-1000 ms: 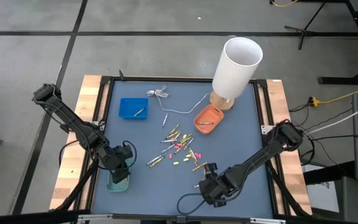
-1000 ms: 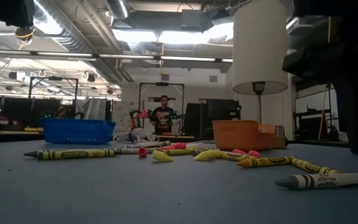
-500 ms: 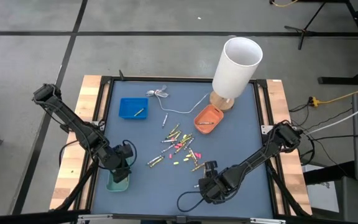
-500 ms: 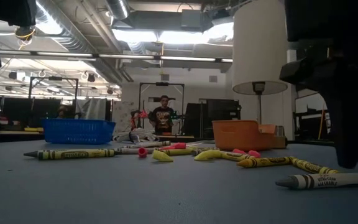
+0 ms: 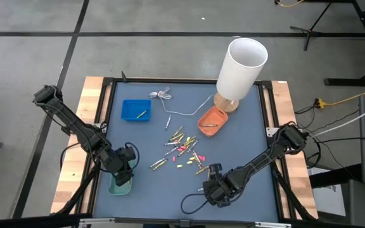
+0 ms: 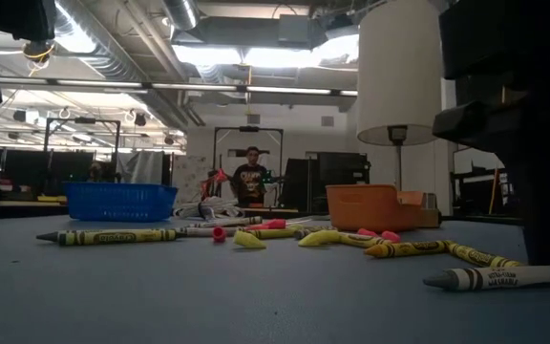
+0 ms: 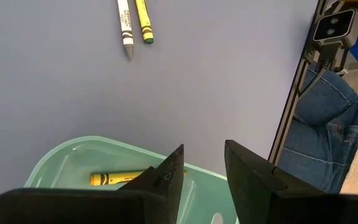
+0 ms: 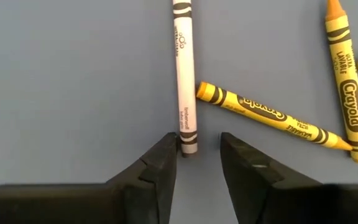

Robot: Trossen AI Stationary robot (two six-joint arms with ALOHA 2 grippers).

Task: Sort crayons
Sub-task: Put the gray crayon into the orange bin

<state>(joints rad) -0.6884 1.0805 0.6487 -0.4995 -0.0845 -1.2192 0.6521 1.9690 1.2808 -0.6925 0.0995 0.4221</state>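
Several crayons (image 5: 182,149), mostly yellow with some pink, lie loose in the middle of the blue mat. My right gripper (image 5: 208,185) points down at the near edge of that scatter, open. Its fingertips (image 8: 199,146) stand on either side of the near end of a white crayon (image 8: 183,74), which lies flat on the mat beside a yellow crayon (image 8: 272,117). My left gripper (image 5: 123,172) waits open (image 7: 202,168) above a pale green tray (image 7: 73,163) at the near left. One yellow crayon (image 7: 114,179) lies in that tray. My right gripper has one fingertip (image 8: 169,146) right beside the white crayon's near end (image 8: 189,138); whether it touches the crayon I cannot tell. The fingers come from above and lie across the crayon, which lies flat on the mat.
A blue tray (image 5: 135,109) with one crayon stands at the far left. An orange tray (image 5: 212,120) sits beside a tall white lamp (image 5: 241,68) at the far right. A thin white cable (image 5: 170,104) runs between them. A person (image 6: 251,177) stands far behind the table.
My right gripper has sunk a little toward the mat, down over the white crayon's end. The crayons have stayed where they were.
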